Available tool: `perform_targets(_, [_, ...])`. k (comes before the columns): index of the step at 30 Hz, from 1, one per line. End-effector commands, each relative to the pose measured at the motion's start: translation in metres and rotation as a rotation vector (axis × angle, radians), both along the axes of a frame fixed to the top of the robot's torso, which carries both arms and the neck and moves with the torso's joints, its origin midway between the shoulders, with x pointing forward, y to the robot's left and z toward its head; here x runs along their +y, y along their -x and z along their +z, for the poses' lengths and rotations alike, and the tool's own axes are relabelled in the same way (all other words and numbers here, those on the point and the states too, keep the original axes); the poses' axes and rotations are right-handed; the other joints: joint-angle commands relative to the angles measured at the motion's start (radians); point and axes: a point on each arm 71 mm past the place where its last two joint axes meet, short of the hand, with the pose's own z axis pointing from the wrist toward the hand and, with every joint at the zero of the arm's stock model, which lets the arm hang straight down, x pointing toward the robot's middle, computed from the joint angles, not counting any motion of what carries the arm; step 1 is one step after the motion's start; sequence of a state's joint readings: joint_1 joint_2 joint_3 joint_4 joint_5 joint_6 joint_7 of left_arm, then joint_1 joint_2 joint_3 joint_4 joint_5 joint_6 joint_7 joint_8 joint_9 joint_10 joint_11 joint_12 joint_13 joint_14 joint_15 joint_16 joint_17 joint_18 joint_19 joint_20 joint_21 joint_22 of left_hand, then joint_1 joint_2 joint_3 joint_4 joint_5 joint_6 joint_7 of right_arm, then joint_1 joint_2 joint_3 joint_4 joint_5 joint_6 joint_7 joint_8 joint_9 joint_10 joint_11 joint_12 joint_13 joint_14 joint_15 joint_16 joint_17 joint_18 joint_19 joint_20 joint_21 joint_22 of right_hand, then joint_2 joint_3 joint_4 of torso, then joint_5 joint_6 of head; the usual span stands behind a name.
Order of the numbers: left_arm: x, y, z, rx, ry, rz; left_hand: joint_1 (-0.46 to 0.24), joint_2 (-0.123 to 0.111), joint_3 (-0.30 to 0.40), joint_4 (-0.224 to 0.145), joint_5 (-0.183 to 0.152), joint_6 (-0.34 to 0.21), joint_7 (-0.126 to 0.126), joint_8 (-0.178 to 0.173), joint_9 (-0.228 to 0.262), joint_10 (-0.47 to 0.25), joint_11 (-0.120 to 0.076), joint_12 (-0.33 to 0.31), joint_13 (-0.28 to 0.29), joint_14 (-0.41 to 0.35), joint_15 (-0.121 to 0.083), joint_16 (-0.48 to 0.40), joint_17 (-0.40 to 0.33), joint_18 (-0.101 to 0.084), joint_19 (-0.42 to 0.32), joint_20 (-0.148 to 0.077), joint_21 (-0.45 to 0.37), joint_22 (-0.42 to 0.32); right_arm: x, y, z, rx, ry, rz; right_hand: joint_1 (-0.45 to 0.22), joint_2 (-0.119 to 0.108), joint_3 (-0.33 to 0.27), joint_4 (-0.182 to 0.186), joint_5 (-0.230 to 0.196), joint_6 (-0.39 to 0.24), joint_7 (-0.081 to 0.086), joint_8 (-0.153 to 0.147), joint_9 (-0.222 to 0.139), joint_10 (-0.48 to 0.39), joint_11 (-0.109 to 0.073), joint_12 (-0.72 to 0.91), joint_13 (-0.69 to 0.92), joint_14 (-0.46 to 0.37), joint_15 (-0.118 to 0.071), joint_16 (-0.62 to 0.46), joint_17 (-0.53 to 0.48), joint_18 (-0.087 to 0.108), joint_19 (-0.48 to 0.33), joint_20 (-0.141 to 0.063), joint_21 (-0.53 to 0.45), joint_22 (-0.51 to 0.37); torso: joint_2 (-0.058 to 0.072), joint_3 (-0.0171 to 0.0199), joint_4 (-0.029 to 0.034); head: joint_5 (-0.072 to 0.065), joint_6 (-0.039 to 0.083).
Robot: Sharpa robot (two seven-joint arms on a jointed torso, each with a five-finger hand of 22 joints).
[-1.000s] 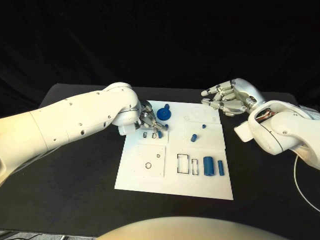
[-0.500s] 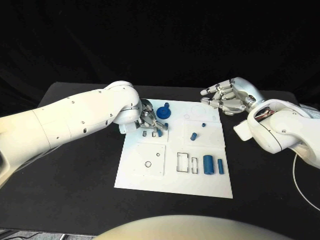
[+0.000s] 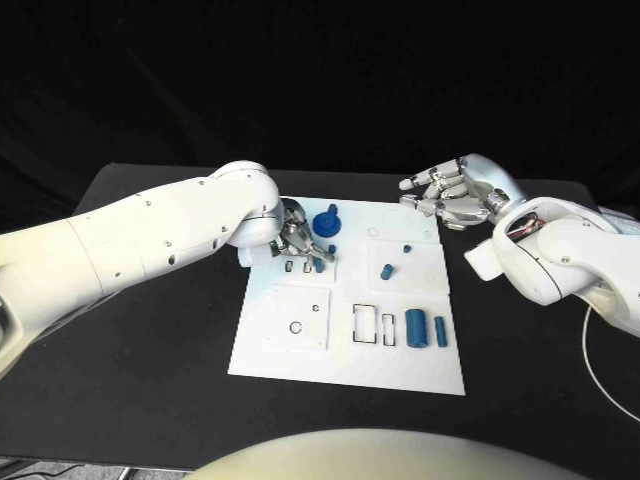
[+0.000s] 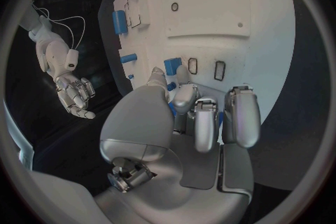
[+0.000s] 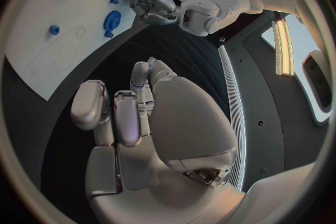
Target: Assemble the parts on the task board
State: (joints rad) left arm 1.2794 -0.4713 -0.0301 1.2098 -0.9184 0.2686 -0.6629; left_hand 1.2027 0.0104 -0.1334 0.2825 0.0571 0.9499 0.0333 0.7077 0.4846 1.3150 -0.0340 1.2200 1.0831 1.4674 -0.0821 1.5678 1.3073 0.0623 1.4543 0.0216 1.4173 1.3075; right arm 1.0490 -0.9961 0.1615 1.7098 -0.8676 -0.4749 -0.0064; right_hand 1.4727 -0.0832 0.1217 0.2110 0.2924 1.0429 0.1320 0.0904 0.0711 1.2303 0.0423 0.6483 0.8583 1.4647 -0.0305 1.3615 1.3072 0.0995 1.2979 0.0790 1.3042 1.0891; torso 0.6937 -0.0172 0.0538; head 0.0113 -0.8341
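The flat white task board (image 3: 352, 300) lies on the black tabletop (image 3: 147, 350). The left hand (image 3: 300, 242) pinches a small blue part (image 4: 172, 65) over two dark rectangular slots near the board's far left. The right hand (image 3: 453, 195) hovers beyond the far right corner, fingers curled, empty. Two blue cylinders (image 3: 425, 328) lie lengthwise, pointing away from the robot

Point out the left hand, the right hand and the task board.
Left hand (image 3: 300, 243), head view, on its fingers over the board.
Right hand (image 3: 453, 194), head view, middle of the curled fingers.
Task board (image 3: 352, 362), head view, bare near part of the plate.
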Motion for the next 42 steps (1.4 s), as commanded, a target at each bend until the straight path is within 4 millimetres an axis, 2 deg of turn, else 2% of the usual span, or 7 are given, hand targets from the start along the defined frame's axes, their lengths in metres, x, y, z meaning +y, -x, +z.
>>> perform_targets(1, [-0.0019,0.0014,-0.0010,0.021,-0.011,-0.021,0.008,0.001,0.002,-0.003,0.004,-0.003,-0.001,0.003,0.002,0.000,-0.001,0.000,-0.002,0.103,-0.009,0.003,0.263,-0.009,0.005,0.000,0.003,0.037,0.0021,0.0004,-0.0013,0.018,-0.008,0.014,-0.011,-0.002,0.003,0.003,0.001,-0.003,0.000,-0.002,0.000,-0.007,-0.002,-0.003,-0.001,0.049,-0.002,-0.002,0.000,0.001,-0.007,-0.003,-0.004,-0.001,0.000,0.0007,0.0000,0.001,-0.001])
perform_targets(30, [-0.0035,0.0009,-0.0015,0.023,-0.014,-0.021,0.036,0.004,0.011,-0.014,0.004,-0.011,-0.001,0.006,0.013,-0.008,0.000,-0.009,-0.012,0.103,-0.009,0.003,0.263,-0.008,0.003,0.000,0.001,0.036,0.0044,-0.0011,-0.0051,0.056,-0.040,0.019,-0.011,0.001,0.006,0.004,0.000,0.000,-0.001,0.000,0.000,-0.002,-0.003,0.006,0.004,0.050,-0.002,-0.002,0.000,0.001,-0.008,-0.003,-0.005,-0.002,0.001,0.0026,-0.0004,-0.003,-0.004])
perform_targets(34, [-0.0044,0.0009,-0.0010,0.015,-0.009,-0.015,0.058,0.014,0.025,-0.022,0.004,-0.018,0.000,0.006,0.019,-0.015,0.001,-0.016,-0.021,0.103,-0.008,0.003,0.263,-0.007,-0.001,0.000,-0.004,0.031,0.0047,-0.0009,-0.0057,0.059,-0.039,0.022,-0.012,0.001,0.007,0.004,-0.001,0.001,-0.001,0.000,0.001,0.004,-0.003,0.017,0.012,0.050,-0.003,-0.002,0.002,0.001,-0.007,-0.003,-0.005,-0.002,0.001,0.0016,0.0002,-0.003,-0.005])
perform_targets(42, [-0.0044,0.0007,-0.0008,0.010,-0.005,-0.008,0.156,0.040,0.105,-0.069,0.007,-0.033,-0.007,-0.006,0.027,-0.025,-0.005,-0.028,-0.030,0.103,-0.013,0.003,0.263,-0.006,-0.003,-0.003,-0.007,0.029,0.0048,-0.0003,-0.0072,0.068,-0.040,0.026,-0.012,0.002,0.007,0.004,-0.001,0.002,-0.002,0.001,0.001,0.010,-0.004,0.030,0.022,0.050,-0.003,-0.002,0.002,0.001,-0.007,-0.003,-0.005,-0.001,0.002,0.0013,0.0005,-0.003,-0.008])
